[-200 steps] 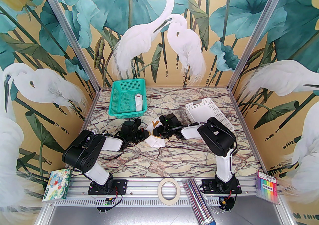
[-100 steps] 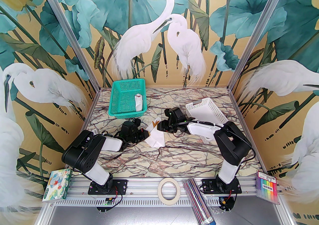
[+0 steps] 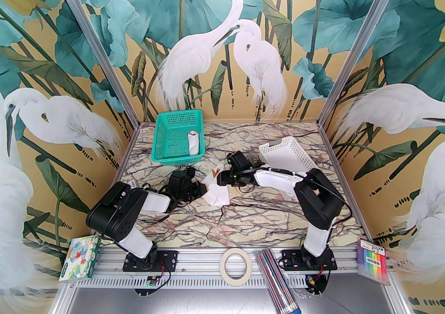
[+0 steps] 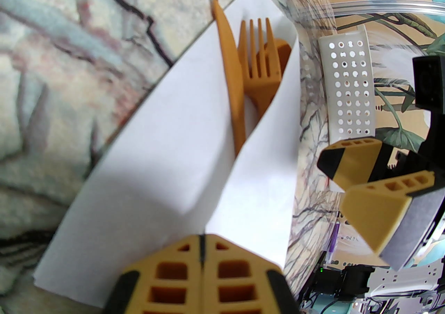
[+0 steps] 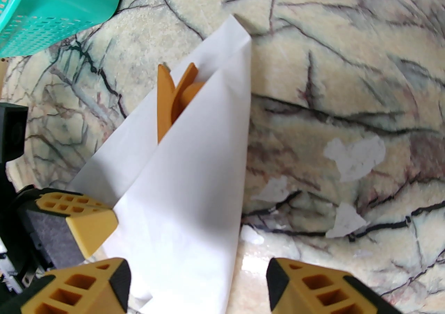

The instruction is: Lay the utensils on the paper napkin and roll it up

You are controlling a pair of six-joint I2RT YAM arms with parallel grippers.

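While the left gripper (image 4: 202, 236) is pinched shut on the near fold of the thin white paper napkin (image 4: 167, 166), which lies as a half-wrapped cone in the middle of the veined marble-pattern table (image 5: 347, 62), the right gripper (image 5: 196, 267) stands wide open over the loose flap, holding nothing. I judge the flap should be turned over low and slowly, since such paper creases easily and the three slim, hard-looking orange-brown utensils (image 4: 259, 72) inside, tips showing, could slide out.
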